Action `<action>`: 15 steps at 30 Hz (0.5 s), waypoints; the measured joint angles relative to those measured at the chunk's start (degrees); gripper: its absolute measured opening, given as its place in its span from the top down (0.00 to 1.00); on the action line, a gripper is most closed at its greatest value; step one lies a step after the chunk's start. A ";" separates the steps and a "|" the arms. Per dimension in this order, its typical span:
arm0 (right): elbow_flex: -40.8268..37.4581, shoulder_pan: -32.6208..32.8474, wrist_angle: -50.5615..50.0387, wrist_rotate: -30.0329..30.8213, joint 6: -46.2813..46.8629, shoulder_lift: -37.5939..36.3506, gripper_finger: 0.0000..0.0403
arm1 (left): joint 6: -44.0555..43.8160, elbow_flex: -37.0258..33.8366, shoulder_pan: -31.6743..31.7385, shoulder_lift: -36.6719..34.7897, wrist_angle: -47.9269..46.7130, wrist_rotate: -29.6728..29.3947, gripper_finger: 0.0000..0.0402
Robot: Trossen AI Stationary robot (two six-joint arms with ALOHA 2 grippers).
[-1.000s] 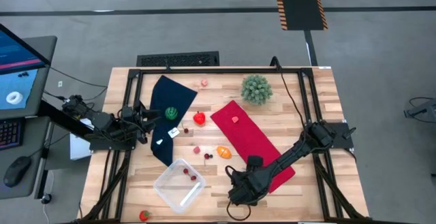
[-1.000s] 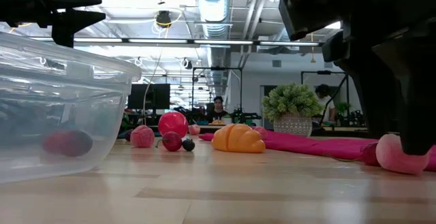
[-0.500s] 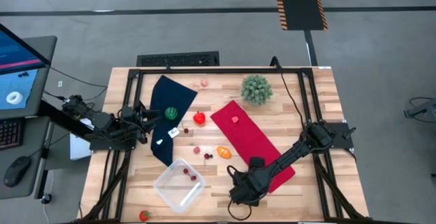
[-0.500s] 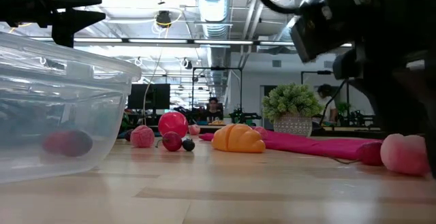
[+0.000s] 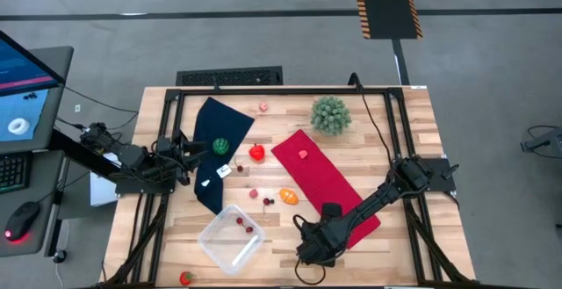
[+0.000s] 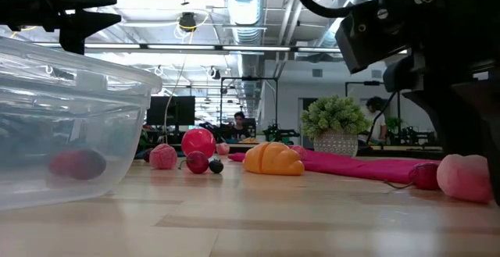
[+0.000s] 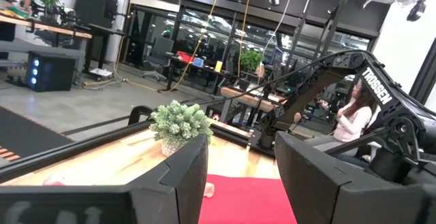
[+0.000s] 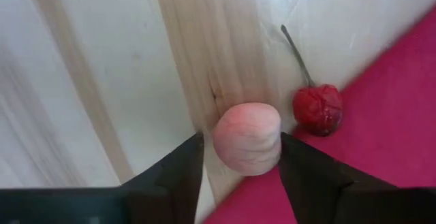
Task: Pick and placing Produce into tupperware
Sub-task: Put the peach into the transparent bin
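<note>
The pink peach-like toy fruit [image 8: 246, 139] lies on the wooden table [image 5: 413, 140] at the edge of the red cloth [image 5: 323, 177], and the right gripper [image 8: 238, 157] is lowered over it, one finger at each side of the fruit. The fingers are close to the fruit, but it is not clear if they already press it. A small red cherry with a stem [image 8: 317, 107] rests just beside it, touching the cloth's edge. The clear tupperware [image 5: 231, 238] stands near the front of the table and holds two red berries [image 5: 243, 225]. An orange piece [image 5: 288, 196] and a red tomato-like piece [image 5: 256, 153] lie between the cloths. The left gripper [image 7: 240, 176] waits above the dark blue cloth [image 5: 217, 148], its fingers apart and holding nothing.
</note>
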 joint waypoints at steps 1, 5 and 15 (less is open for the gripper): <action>0.00 0.00 0.12 -0.02 0.00 0.00 0.55 | 0.00 0.00 0.00 0.00 0.00 0.00 0.60; 0.00 0.00 0.97 -0.37 -0.66 0.00 0.64 | 0.02 0.00 0.00 0.00 0.00 -0.05 0.60; 0.01 -0.56 2.80 -0.27 -1.25 0.00 0.65 | 0.03 0.00 0.00 0.00 -0.02 -0.11 0.60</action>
